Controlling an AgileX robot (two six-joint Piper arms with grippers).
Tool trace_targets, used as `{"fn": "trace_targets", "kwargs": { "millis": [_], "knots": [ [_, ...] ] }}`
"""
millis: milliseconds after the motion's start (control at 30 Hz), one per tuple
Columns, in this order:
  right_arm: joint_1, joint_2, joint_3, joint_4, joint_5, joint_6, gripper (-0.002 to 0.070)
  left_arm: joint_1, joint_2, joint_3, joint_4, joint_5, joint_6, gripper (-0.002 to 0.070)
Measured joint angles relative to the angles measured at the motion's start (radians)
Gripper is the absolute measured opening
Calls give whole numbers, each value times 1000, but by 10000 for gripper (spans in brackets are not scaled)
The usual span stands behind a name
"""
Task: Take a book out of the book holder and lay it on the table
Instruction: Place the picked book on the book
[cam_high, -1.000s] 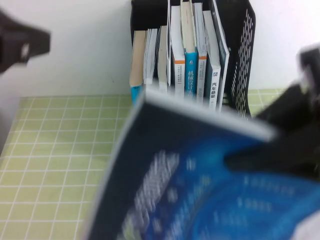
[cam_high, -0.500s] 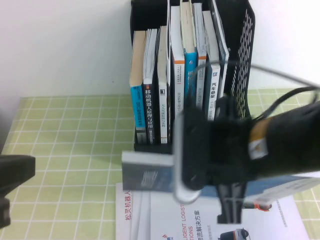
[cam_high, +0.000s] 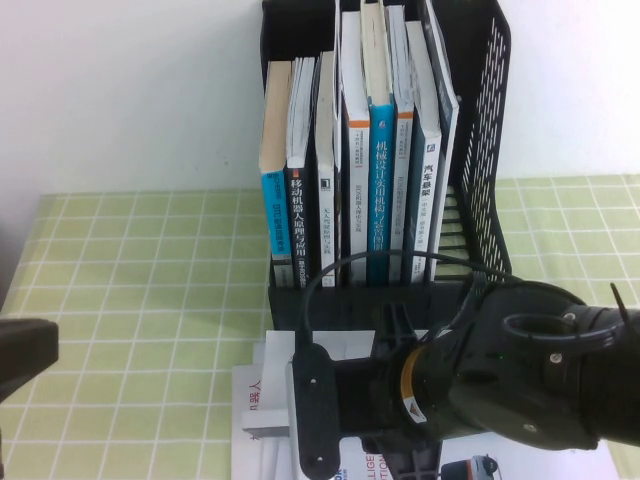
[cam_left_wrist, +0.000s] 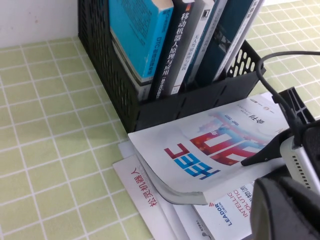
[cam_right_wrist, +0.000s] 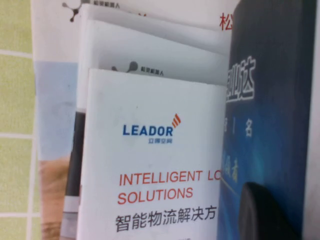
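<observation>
High view: right arm low over the stack of brochures (cam_high: 262, 405) in front of the book holder (cam_high: 487, 150).
Right gripper (cam_right_wrist: 260, 210) at near center-right, fingers clamped on a dark blue book (cam_right_wrist: 270, 100) held tilted above the brochures. Left wrist view shows a white book (cam_left_wrist: 210, 155) above the stack. Left gripper (cam_high: 20, 355) at near left edge; can't tell its state.

1. Book holder (cam_high: 487, 150): black, with a perforated mesh side.
2. Table mat (cam_high: 140, 290): pale green with a white grid.
3. Blue-spined book (cam_high: 382, 190), inside the holder: bright blue.
4. Booklet (cam_right_wrist: 150, 165), in front of the holder: white, blue "LEADOR" logo, red lettering.
5. Right gripper (cam_high: 400, 420), in front of the holder: black with an orange band.
6. Left gripper (cam_high: 20, 360), well left of the holder: black.
</observation>
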Motion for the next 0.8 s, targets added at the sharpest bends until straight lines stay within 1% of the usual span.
{"fn": "trace_targets", "kwargs": {
  "millis": [167, 300, 367, 500, 533, 567, 633, 700, 733, 800],
  "knots": [
    [2, 16, 0, 0, 4, 28, 127, -26, -2, 0, 21, 0, 0, -3],
    [5, 19, 0, 19, 33, 78, 134, -27, -2, 0, 26, 0, 0, -3],
    [5, 20, -2, 35, 66, 92, 181, -27, -2, 0, 26, 0, 0, -3],
    [2, 26, -25, 104, 218, 98, 391, -27, -2, 0, 26, 0, -1, -3],
    [2, 26, -38, 132, 263, 90, 439, -27, -2, 0, 26, 2, -1, -3],
    [2, 26, -56, 157, 296, 79, 473, -27, -2, 0, 26, 2, -1, -3],
    [0, 22, -98, 221, 375, 38, 505, -27, -2, 0, 26, 4, -2, -3],
    [0, 15, -142, 279, 446, -2, 515, -27, -2, 0, 26, 6, -2, -3],
    [0, 11, -168, 301, 482, -20, 515, -27, -2, 0, 26, 10, -2, -3],
    [0, -6, -222, 320, 547, -40, 490, -27, -2, 0, 30, 16, -2, -3]
  ]
}}
